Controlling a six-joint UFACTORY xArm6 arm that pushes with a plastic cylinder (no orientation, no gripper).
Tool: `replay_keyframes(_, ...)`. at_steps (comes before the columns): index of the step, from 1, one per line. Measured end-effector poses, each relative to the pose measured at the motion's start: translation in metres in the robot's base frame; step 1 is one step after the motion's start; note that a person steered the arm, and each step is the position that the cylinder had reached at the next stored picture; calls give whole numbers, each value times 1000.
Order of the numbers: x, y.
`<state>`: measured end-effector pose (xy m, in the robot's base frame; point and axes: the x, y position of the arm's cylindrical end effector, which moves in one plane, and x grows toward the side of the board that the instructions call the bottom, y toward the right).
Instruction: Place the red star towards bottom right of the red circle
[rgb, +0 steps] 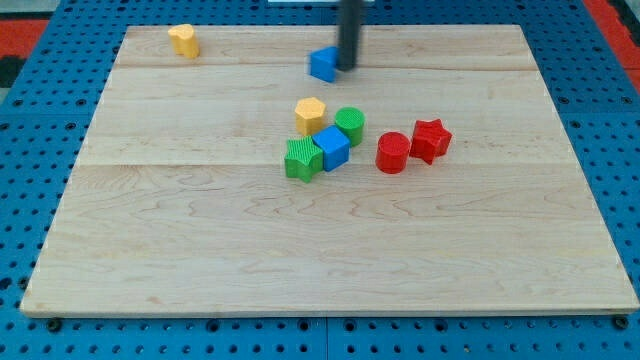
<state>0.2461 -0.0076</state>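
Note:
The red star (431, 139) lies right of the board's middle, touching the red circle (392, 152) on its right and slightly toward the view's top. My tip (347, 66) is near the view's top centre, well away from both red blocks. It stands right next to a blue block (322, 64), on that block's right side.
A cluster sits left of the red circle: a yellow hexagon (310, 115), a green circle (350, 125), a blue cube (331, 148) and a green block (301, 160). A yellow block (184, 40) lies at the top left. The wooden board (200, 250) rests on a blue pegboard.

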Motion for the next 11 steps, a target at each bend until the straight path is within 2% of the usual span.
replay_keyframes(1,-45,-91)
replay_keyframes(3,0,-36)
replay_keyframes(4,11,-63)
replay_keyframes(5,-5,-100)
replay_keyframes(6,22,-58)
replay_keyframes(7,109,15)
replay_keyframes(8,144,105)
replay_keyframes(10,152,127)
replay_keyframes(11,196,139)
